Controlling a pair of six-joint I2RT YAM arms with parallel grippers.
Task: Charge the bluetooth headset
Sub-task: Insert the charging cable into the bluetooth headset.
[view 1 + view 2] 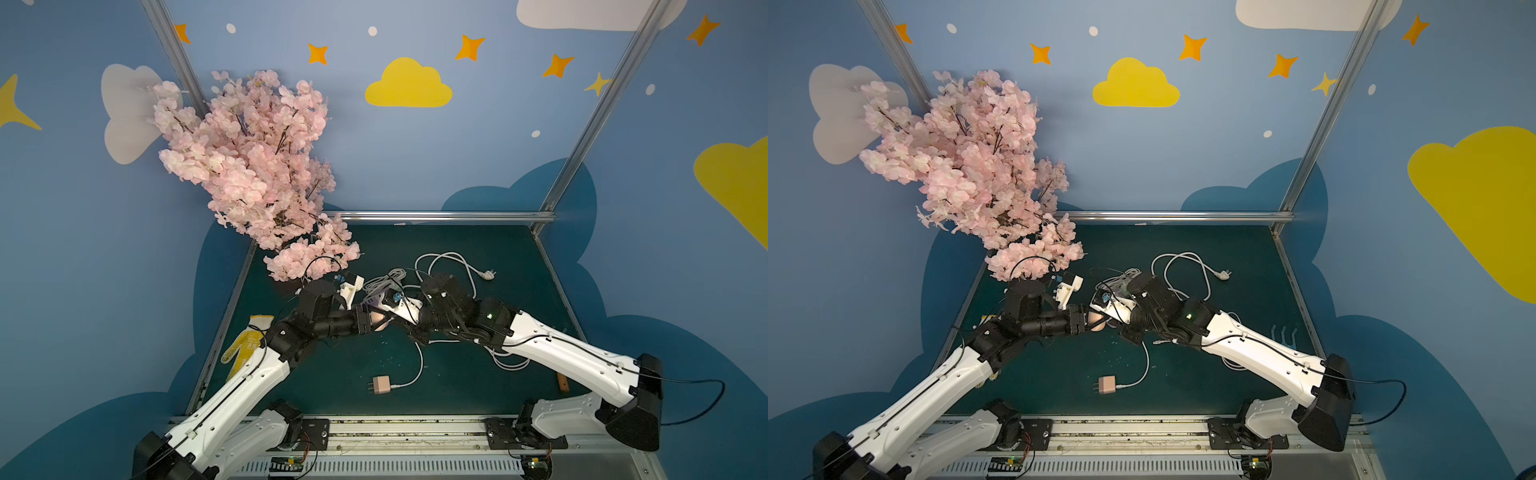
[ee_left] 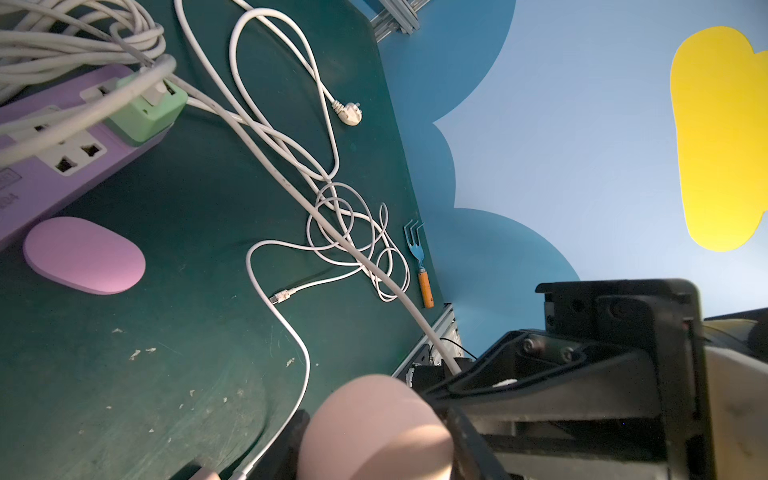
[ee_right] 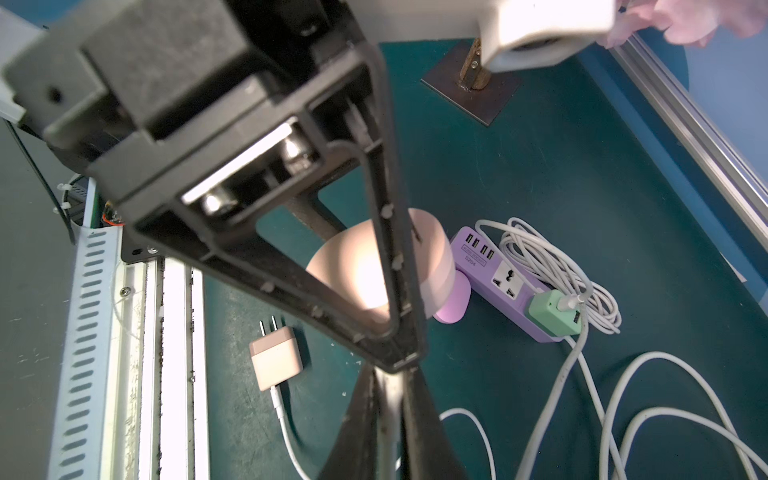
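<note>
Both arms meet over the middle of the green bench [image 1: 465, 386], and we find the left gripper [image 1: 374, 324] clamped on the peach headset case [image 3: 357, 270], which it holds above the bench surface. The right gripper [image 3: 390, 397] faces it at close quarters, its jaws pinched narrow on the end of a thick white cable [image 3: 562, 380]. That cable runs back to a green adapter [image 3: 555, 311] plugged into the purple power strip [image 3: 498, 270], which lies behind the case beside a coil of pale cord. We cannot tell whether the cable's tip touches the case. A lilac oval piece [image 2: 83, 255] lies flat on the bench just beside the strip's end. Nearer the front rail, a pink wall charger [image 1: 382, 384] lies loose with its prongs bare and its own thin lead trailing away. A pink blossom branch [image 1: 249, 166] leans over the far left corner, and a yellow-palmed glove [image 1: 243, 345] lies by the left arm.
</note>
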